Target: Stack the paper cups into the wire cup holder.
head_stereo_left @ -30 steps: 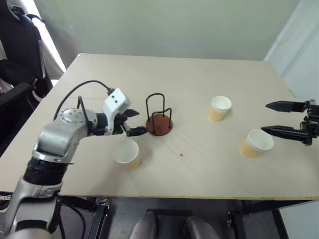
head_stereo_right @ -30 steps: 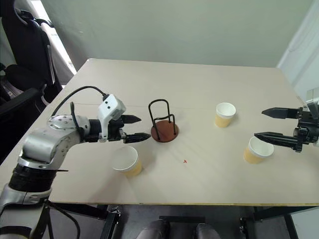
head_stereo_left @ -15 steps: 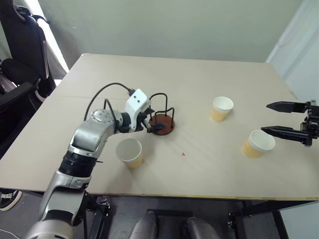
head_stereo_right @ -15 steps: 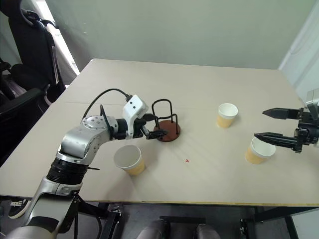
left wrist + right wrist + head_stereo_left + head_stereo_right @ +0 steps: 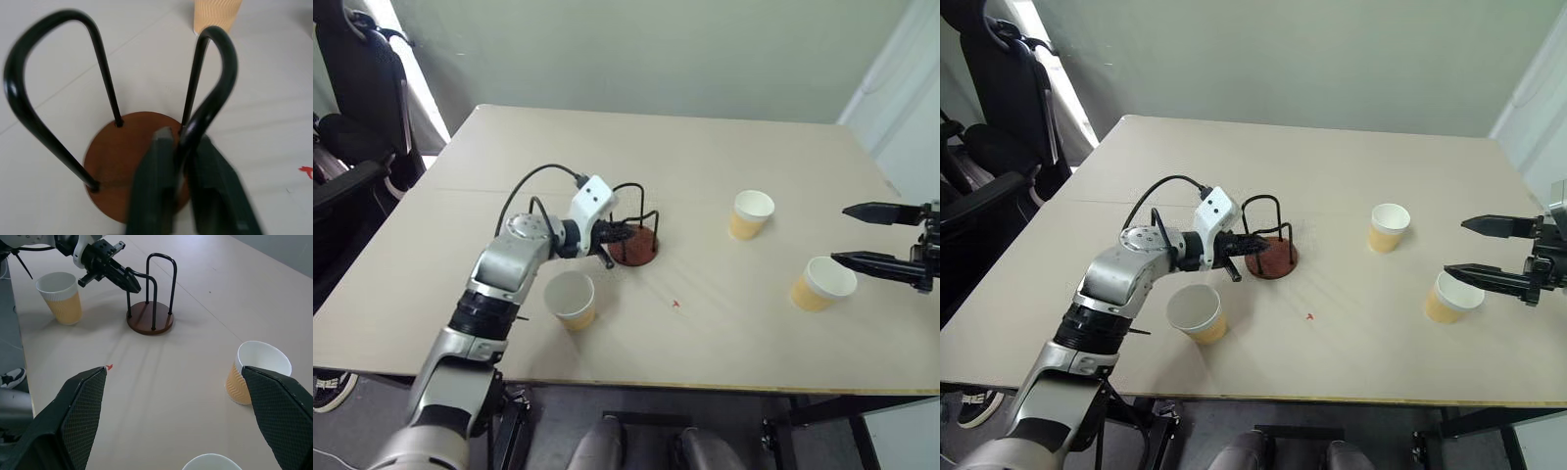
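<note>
- Wire cup holder (image 5: 630,238): stands empty near the middle of the table (image 5: 705,157), its wooden disc base flat on the surface and its black loops upright; no cup sits inside.
- Left gripper (image 5: 1252,241): fingers pinched shut on one wire loop of the holder, as the left wrist view shows, with the loop passing between them.
- Right gripper (image 5: 871,235): jaws spread wide and holding nothing, poised over the table's right edge just beside the nearest cup.
- Paper cups: all three stand upright and separate. One (image 5: 571,300) is just in front of the left arm, one (image 5: 750,214) lies right of the holder, one (image 5: 822,283) sits by the right gripper.
- Progress: judged from this layout, stacking has not begun; every cup remains to be placed.
</note>
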{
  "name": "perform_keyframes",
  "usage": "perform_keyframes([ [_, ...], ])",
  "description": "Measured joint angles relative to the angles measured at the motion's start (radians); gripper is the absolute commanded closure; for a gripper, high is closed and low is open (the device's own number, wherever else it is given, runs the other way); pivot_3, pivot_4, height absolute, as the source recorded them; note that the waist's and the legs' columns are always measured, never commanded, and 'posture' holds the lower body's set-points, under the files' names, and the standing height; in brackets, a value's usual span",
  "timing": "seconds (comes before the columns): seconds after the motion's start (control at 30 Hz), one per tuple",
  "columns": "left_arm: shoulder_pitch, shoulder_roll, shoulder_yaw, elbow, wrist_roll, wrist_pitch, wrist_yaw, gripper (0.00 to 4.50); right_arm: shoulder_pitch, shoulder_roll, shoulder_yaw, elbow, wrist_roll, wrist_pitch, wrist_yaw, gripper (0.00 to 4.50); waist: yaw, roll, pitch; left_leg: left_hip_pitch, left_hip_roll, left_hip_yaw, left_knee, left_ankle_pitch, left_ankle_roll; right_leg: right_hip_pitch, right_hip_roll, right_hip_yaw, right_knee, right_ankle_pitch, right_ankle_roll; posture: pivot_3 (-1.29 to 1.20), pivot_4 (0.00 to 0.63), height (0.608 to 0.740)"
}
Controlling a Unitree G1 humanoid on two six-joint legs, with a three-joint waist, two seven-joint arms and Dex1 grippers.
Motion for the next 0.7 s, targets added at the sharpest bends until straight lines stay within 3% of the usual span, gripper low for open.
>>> perform_keyframes([
  [0.27,0.0,0.009,-0.003,-0.036,-0.012,0.006,-0.073,4.48,0.003,0.0,0.0,-0.016,0.0,0.006,-0.013,0.0,0.0,0.0,0.0,-0.001,0.0,0.0,0.0,0.0,0.0,0.0,0.0,0.0,-0.001,-0.001,0.001,0.0,0.15,0.74],
  [0.7,0.163,0.058,-0.051,-0.453,-0.132,0.235,-0.095,4.48,0.011,0.0,-0.005,-0.022,0.001,0.007,-0.014,0.0,0.003,0.0,0.0,-0.002,-0.001,0.0,0.0,0.0,0.0,0.002,0.0,0.0,-0.007,0.0,0.003,0.0,0.15,0.74],
])
